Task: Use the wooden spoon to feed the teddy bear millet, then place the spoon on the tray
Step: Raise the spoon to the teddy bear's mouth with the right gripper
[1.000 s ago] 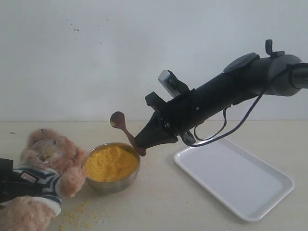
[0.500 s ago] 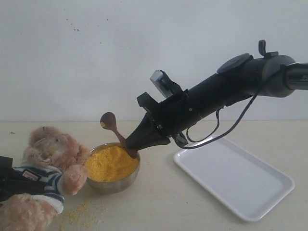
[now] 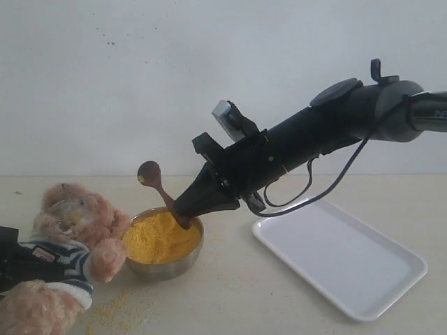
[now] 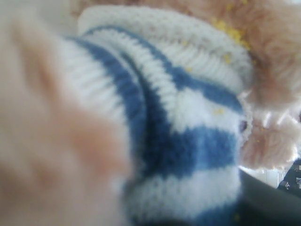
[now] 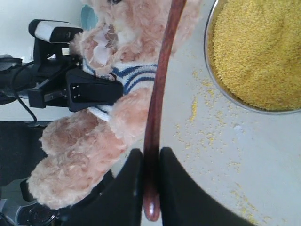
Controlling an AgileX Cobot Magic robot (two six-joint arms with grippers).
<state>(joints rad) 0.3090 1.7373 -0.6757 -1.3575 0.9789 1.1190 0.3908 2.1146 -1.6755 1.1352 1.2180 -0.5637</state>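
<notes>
Exterior view, nearest you: loose yellow grains (image 3: 115, 310) lie at lower left beside the fluffy light-brown teddy bear (image 3: 70, 223) in a navy-and-white striped shirt, which your black left gripper (image 3: 15, 269) clasps around the middle, and the flat white rectangular tray (image 3: 342, 262) sits at lower right. Further back, centre-left, the round steel bowl (image 3: 164, 269) heaped with bright yellow millet (image 3: 157, 236) stands just beside the bear's paw. Over its far rim your black right gripper (image 3: 183, 208) pinches tight the thin handle of the small dark reddish-brown wooden spoon (image 3: 159, 187), its oval bowl raised toward the bear, well apart from the tray.
</notes>
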